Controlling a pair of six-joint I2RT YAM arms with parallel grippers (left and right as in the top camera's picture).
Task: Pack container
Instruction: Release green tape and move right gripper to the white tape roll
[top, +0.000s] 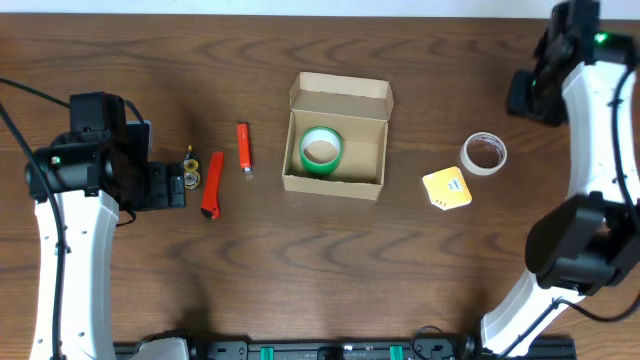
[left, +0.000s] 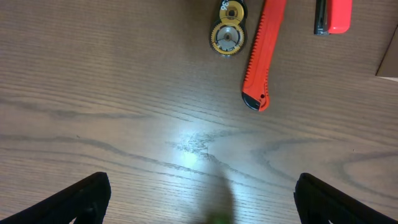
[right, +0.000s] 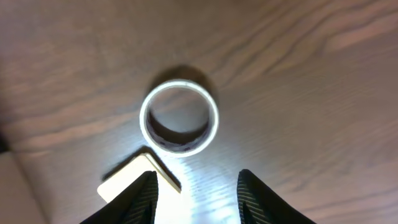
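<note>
Box (top: 336, 135) open at tabletop (top: 400, 270) centre, both hands off it.
Green tape roll (top: 321, 150) lies inside; left hand (left: 202, 180) spread wide and empty by the red cutter (left: 264, 53), right hand (right: 196, 183) parted near a white tape ring (right: 179, 118), box between them, well apart from each.

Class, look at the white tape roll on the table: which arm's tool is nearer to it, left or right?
Right. The right tool is close beside the white tape roll; the left tool is beyond the container, near the orange cutter.
</note>
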